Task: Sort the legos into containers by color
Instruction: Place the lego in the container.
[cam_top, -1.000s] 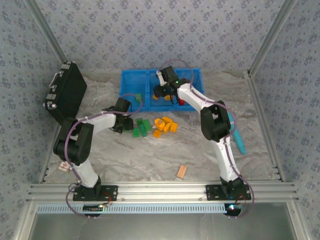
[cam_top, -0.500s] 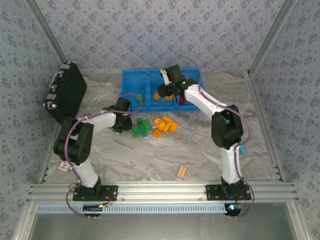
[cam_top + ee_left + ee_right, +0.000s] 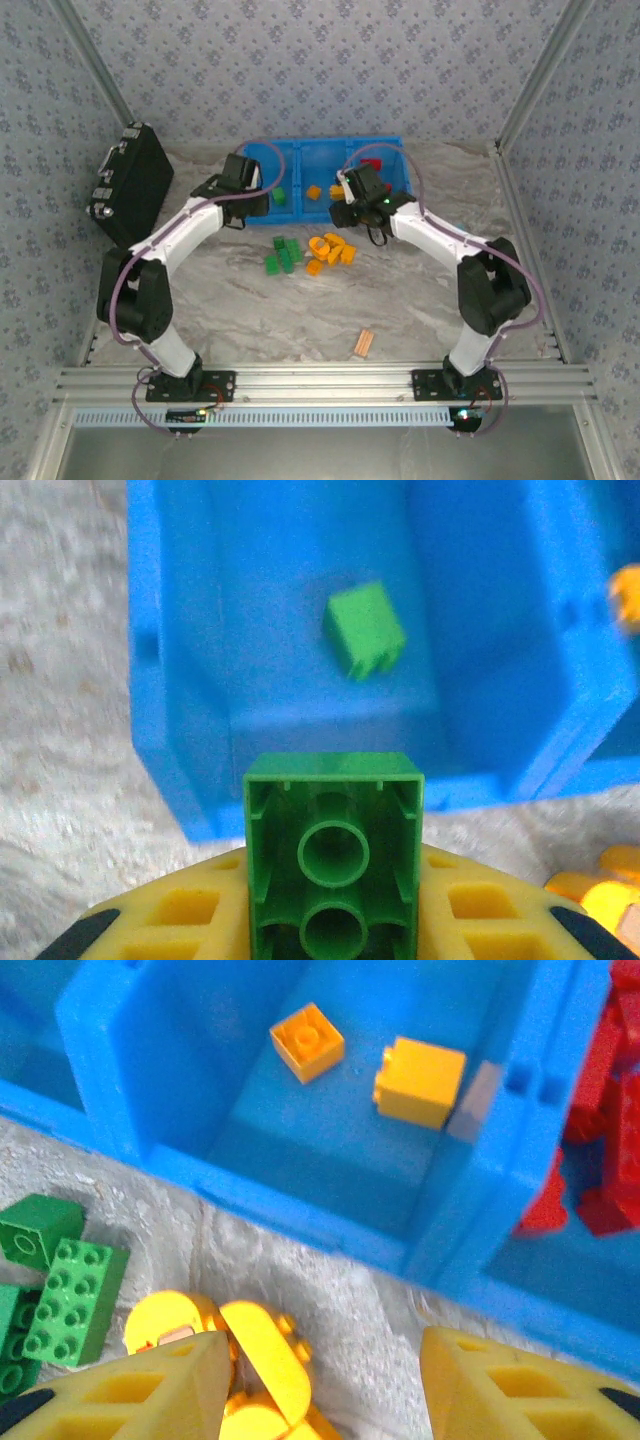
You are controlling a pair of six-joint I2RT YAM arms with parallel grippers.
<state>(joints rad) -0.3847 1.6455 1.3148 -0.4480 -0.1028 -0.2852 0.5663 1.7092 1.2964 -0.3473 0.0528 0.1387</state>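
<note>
**Brick Sorting Station: Present Condition**

Locate the held green brick (image 3: 333, 820). It is clamped between the yellow fingers (image 3: 180, 915) of the left gripper (image 3: 333, 900), and its hollow underside, with two round tubes, faces the wrist camera. It hangs above the near wall of the blue bin (image 3: 300, 143), at the left compartment, where a loose green brick (image 3: 363, 630) lies on the floor. In the middle compartment you see a studded orange-yellow brick (image 3: 307, 1040) and a second orange-yellow brick (image 3: 420, 1082) just beside it. The right compartment holds red bricks (image 3: 600, 1110).

On the table, near the bin's front wall, a green group (image 3: 283, 253) lies beside an orange-yellow group (image 3: 330, 248). The right gripper (image 3: 320, 1370) hovers over the orange-yellow group with its fingers apart and nothing between them.

The bin is smooth, glossy plastic with straight divider walls. The table (image 3: 300, 310) is matte with grey-white marbling. A pale orange striped piece (image 3: 364, 344) lies flat, well apart from the bricks, near the aluminium rail (image 3: 320, 381) that carries both arm bases. A black hard case (image 3: 130, 185) sits tilted by the left wall. The wallpaper (image 3: 300, 60) is blue-grey with a small repeating floral print.
</note>
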